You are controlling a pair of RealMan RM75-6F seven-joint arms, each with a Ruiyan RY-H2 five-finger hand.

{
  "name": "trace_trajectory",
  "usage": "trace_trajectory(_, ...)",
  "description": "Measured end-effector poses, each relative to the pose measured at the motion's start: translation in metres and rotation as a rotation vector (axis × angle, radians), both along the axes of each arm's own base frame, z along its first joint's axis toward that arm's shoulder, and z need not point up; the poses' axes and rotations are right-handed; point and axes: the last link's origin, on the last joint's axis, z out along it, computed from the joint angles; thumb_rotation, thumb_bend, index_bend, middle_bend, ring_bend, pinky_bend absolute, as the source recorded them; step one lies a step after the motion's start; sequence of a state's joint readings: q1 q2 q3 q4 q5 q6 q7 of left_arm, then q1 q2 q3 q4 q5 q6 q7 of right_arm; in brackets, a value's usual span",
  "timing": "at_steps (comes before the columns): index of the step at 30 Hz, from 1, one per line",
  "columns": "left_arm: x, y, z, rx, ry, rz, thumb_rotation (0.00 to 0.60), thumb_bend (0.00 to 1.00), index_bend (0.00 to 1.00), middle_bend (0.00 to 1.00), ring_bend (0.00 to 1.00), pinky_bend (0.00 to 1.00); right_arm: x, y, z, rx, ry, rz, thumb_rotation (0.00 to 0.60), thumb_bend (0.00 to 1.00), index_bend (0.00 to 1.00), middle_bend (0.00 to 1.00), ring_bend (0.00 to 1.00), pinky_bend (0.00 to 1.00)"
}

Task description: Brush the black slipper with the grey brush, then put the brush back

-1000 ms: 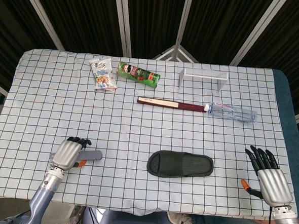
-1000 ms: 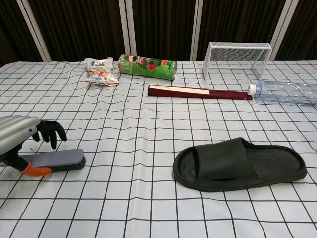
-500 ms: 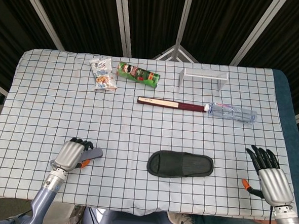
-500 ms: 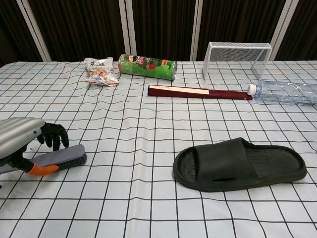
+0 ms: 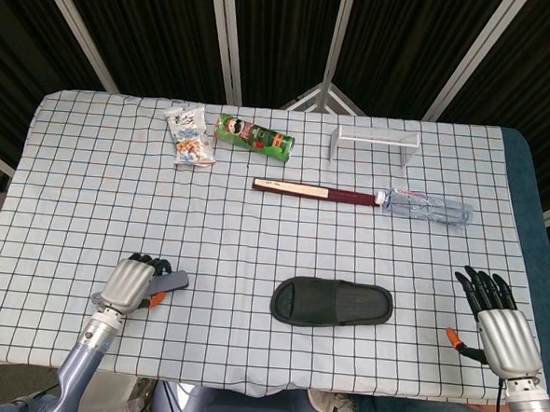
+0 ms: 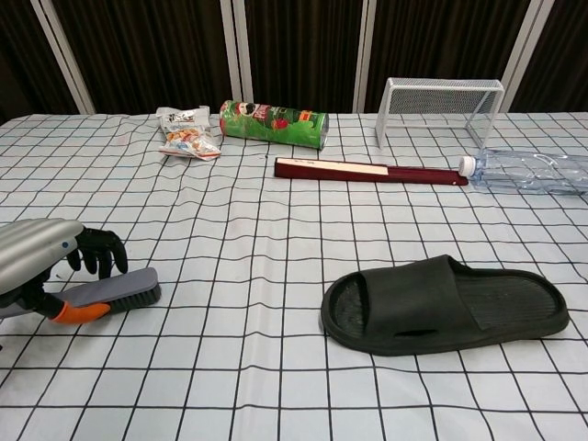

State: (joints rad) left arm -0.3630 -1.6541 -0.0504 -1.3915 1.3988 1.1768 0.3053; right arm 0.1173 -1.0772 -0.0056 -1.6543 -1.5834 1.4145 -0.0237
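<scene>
The black slipper [image 5: 332, 303] [image 6: 446, 303] lies flat, sole down, near the table's front edge, right of centre. The grey brush [image 5: 173, 281] [image 6: 116, 290] is at the front left, its right end tipped slightly up. My left hand [image 5: 132, 284] [image 6: 39, 259] grips the brush. Its dark fingers curl over the far side of the brush and its orange-tipped thumb presses the near side. My right hand [image 5: 503, 330] rests at the front right corner with its fingers spread and nothing in it. It is well apart from the slipper and does not show in the chest view.
Along the back stand a snack bag [image 5: 188, 135], a green chips can [image 5: 253, 136] on its side and a white wire rack [image 5: 375, 140]. A dark red flat stick [image 5: 315, 191] and a clear bottle [image 5: 426, 207] lie mid-table. The checked cloth [image 5: 254, 242] covers the table.
My left hand's fingers have closed over the brush, and the brush's right end has tipped up and shifted a little. My right hand has shifted slightly to the right.
</scene>
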Motion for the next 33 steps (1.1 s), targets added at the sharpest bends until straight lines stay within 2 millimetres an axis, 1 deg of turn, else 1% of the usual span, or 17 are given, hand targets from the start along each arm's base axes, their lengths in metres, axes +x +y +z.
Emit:
trace_trajectory(4, 0.000, 0.003, 0.003, 0.016, -0.019, -0.002, 0.600, 0.79, 0.55, 0.61, 0.52, 0.50, 0.000, 0.000, 0.000, 0.001, 0.004, 0.000, 0.524, 0.36, 0.00, 0.00, 0.00, 0.00)
trace_trajectory(10, -0.001, 0.010, 0.010, 0.046, -0.046, -0.013, 0.600, 0.86, 0.58, 0.64, 0.55, 0.53, 0.001, 0.000, 0.000, 0.003, 0.005, 0.001, 0.526, 0.36, 0.00, 0.00, 0.00, 0.00)
trace_trajectory(17, 0.002, 0.021, 0.025, 0.073, -0.056, -0.045, 0.600, 0.87, 0.59, 0.65, 0.56, 0.53, 0.003, 0.001, -0.003, 0.016, 0.005, 0.014, 0.524, 0.36, 0.00, 0.00, 0.00, 0.00)
trace_trajectory(25, 0.011, 0.042, 0.044, 0.081, -0.069, -0.076, 0.600, 0.87, 0.59, 0.65, 0.56, 0.53, 0.006, 0.004, -0.006, 0.027, 0.021, 0.027, 0.524, 0.37, 0.00, 0.00, 0.00, 0.00)
trace_trajectory(29, 0.018, 0.049, 0.046, 0.060, -0.101, -0.091, 0.600, 0.87, 0.59, 0.65, 0.56, 0.53, 0.008, 0.006, -0.013, 0.057, 0.036, 0.029, 0.531, 0.46, 0.00, 0.00, 0.00, 0.00)
trace_trajectory(33, 0.031, 0.061, 0.042, 0.006, -0.150, -0.126, 0.600, 0.87, 0.59, 0.65, 0.56, 0.53, 0.012, 0.009, -0.022, 0.099, 0.059, 0.036, 0.532, 0.59, 0.00, 0.00, 0.00, 0.00)
